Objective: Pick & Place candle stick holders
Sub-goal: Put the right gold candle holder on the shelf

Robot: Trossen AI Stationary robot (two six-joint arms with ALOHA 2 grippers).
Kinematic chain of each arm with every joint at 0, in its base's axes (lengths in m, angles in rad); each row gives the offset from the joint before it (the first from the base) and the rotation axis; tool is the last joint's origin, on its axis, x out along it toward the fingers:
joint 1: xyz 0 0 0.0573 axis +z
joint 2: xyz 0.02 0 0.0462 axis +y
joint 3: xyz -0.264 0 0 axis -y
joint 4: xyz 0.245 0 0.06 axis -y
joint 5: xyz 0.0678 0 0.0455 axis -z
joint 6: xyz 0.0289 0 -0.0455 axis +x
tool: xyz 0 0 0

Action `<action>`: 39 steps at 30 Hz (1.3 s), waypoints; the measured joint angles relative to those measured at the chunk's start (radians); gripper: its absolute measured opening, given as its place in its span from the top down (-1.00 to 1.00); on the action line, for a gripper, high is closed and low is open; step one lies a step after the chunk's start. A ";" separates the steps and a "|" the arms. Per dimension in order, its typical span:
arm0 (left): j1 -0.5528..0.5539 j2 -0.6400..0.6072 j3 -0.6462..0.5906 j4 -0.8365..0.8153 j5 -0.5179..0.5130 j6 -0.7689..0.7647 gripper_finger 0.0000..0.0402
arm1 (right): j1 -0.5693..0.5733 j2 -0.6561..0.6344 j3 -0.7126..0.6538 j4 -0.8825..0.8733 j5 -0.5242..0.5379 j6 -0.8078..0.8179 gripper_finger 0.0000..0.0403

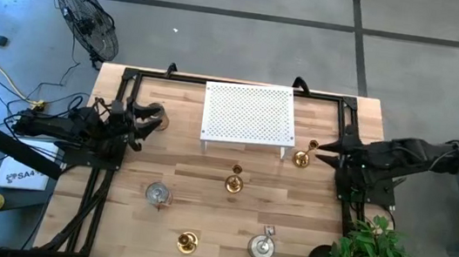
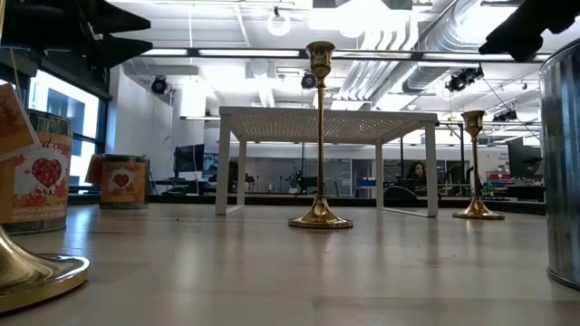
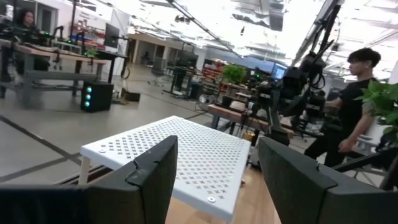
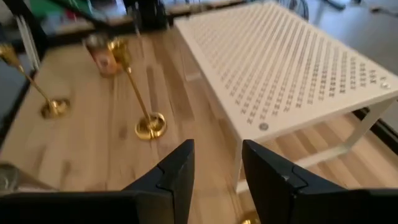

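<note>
Gold candlesticks [image 1: 235,182] numbered three, tin cans three, scattered across the table [image 1: 307,208] between four and nine o'clock of the rack [image 1: 249,113]. Left gripper [image 1: 153,119] and right gripper [image 1: 325,151] stood parted, empty.

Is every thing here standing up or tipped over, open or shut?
Left gripper: open, empty.
Right gripper: open, empty.
Gold candlesticks: all upright.
Tin cans: all upright.
White rack: standing on its legs.
</note>
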 joint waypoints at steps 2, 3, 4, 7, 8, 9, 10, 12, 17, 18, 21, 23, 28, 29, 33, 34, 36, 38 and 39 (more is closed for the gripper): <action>0.000 0.000 0.000 -0.003 0.001 0.000 -0.10 | 0.000 0.050 0.025 -0.036 0.006 0.007 0.36; 0.000 0.000 0.000 -0.004 0.001 0.000 -0.10 | 0.000 0.076 0.038 -0.056 0.011 0.016 0.36; 0.000 0.000 0.000 -0.004 0.001 0.000 -0.10 | 0.000 0.100 0.050 -0.084 0.017 0.028 0.36; 0.000 0.000 0.000 -0.004 0.002 0.000 -0.10 | 0.000 0.173 0.081 -0.170 0.055 0.060 0.36; 0.000 0.000 0.000 -0.004 0.002 0.000 -0.10 | 0.000 0.194 0.088 -0.192 0.070 0.076 0.36; 0.000 0.000 0.000 -0.005 0.003 0.000 -0.10 | 0.000 0.215 0.092 -0.213 0.082 0.089 0.36; 0.000 0.000 0.000 -0.006 0.004 0.000 -0.10 | 0.000 0.233 0.096 -0.230 0.090 0.098 0.36; 0.000 0.000 0.000 -0.015 0.017 0.000 -0.10 | 0.000 0.264 0.097 -0.250 0.094 0.115 0.36; 0.000 0.000 0.001 -0.051 0.021 0.000 -0.10 | 0.000 0.328 0.097 -0.285 0.092 0.165 0.36; 0.000 0.000 0.001 -0.059 0.021 0.000 -0.10 | 0.000 0.336 0.097 -0.292 0.088 0.179 0.36; 0.000 0.000 0.001 -0.064 0.023 -0.001 -0.10 | 0.000 0.357 0.097 -0.297 0.085 0.189 0.36; 0.000 0.000 0.001 -0.064 0.032 -0.001 -0.10 | 0.000 0.363 0.097 -0.295 0.085 0.189 0.36; 0.000 0.000 0.001 -0.065 0.071 -0.001 -0.10 | 0.000 0.367 0.097 -0.279 0.116 0.252 0.34; 0.000 0.000 0.001 -0.070 0.076 -0.001 -0.10 | 0.000 0.366 0.097 -0.280 0.122 0.260 0.32; 0.000 0.000 0.001 -0.092 0.076 -0.001 -0.10 | 0.000 0.367 0.097 -0.273 0.139 0.271 0.20; 0.000 0.000 0.001 -0.093 0.076 -0.001 -0.10 | 0.000 0.367 0.097 -0.264 0.144 0.271 0.16; 0.000 0.000 0.001 -0.094 0.076 -0.001 -0.10 | 0.000 0.367 0.097 -0.258 0.152 0.271 0.08; 0.000 0.000 0.001 -0.094 0.076 -0.001 -0.10 | 0.000 0.367 0.097 -0.261 0.157 0.279 0.00; 0.000 0.000 0.001 -0.094 0.076 -0.001 -0.10 | -0.001 0.367 0.097 -0.266 0.158 0.287 -0.03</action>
